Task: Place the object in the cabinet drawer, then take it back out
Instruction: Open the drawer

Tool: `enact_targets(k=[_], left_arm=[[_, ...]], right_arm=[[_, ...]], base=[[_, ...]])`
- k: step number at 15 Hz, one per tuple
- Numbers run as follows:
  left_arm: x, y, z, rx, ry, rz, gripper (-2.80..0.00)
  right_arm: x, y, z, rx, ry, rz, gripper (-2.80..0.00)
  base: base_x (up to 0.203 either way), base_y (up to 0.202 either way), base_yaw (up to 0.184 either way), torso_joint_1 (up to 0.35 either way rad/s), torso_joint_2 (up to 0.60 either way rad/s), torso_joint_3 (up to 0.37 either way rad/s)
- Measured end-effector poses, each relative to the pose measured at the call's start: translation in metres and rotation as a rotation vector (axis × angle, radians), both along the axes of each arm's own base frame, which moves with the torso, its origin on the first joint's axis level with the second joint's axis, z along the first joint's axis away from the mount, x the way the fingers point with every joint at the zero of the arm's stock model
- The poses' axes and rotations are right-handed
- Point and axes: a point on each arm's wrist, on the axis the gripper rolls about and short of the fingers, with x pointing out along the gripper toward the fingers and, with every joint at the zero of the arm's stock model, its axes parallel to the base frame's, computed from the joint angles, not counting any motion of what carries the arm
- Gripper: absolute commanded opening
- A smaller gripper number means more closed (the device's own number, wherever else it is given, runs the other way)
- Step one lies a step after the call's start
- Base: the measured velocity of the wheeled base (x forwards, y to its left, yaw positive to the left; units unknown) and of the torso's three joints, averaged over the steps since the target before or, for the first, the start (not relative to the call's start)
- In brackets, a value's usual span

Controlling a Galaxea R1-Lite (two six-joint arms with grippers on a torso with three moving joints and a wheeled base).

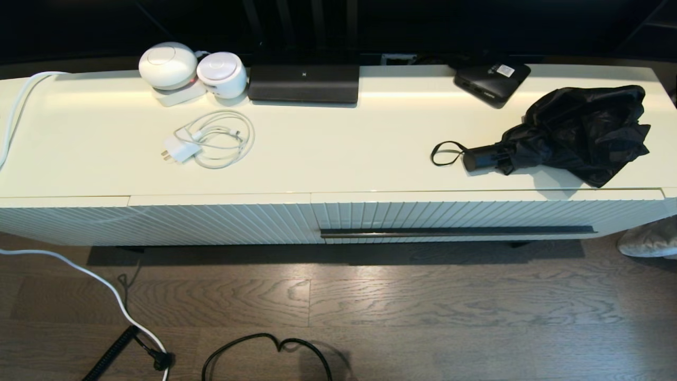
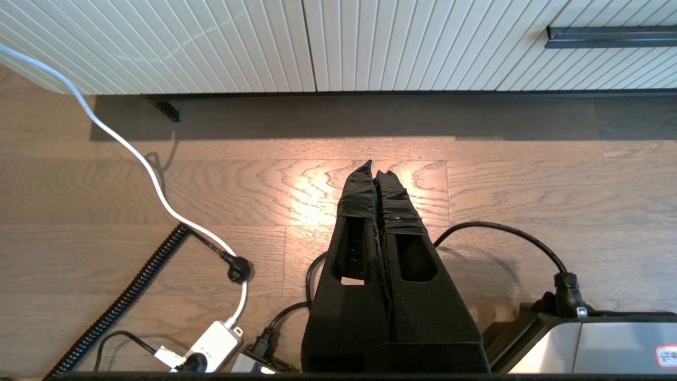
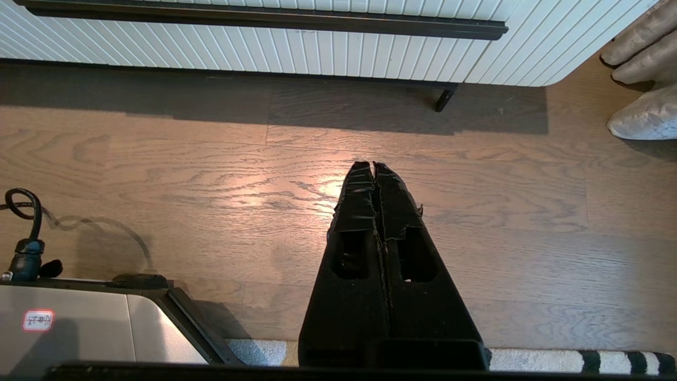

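Long low cream-white cabinet (image 1: 317,153) with a glossy top and a vertically ribbed front runs across the head view, standing on short dark legs (image 3: 443,99). Grey-brown wood-plank floor (image 1: 423,307) below, with a bright light patch on the boards in front of the cabinet. Dark wall area (image 1: 338,26) behind the cabinet. Pale beige draped fabric (image 3: 642,79) touches the floor by the cabinet's right end. Striped black-and-white rug edge (image 3: 608,362) in the right wrist view.
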Motion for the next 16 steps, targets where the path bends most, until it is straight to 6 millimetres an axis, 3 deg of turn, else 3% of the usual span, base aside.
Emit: enact_targets(k=[13, 15, 16], left_arm=[[0.000, 0.000, 0.000, 0.000, 0.000, 0.001, -2.80], [0.000, 0.000, 0.000, 0.000, 0.000, 0.000, -2.80], [0.000, 0.000, 0.000, 0.000, 0.000, 0.000, -2.80]], right_arm=[[0.000, 0.000, 0.000, 0.020, 0.003, -0.008, -2.80], [-0.002, 0.000, 0.005, 0.014, 0.001, -0.019, -2.80], [-0.006, 0.000, 0.017, 0.013, -0.029, -0.018, -2.80]], base=[[0.000, 0.000, 0.000, 0.000, 0.00, 0.000], [0.000, 0.000, 0.000, 0.000, 0.00, 0.000], [0.000, 0.000, 0.000, 0.000, 0.00, 0.000]])
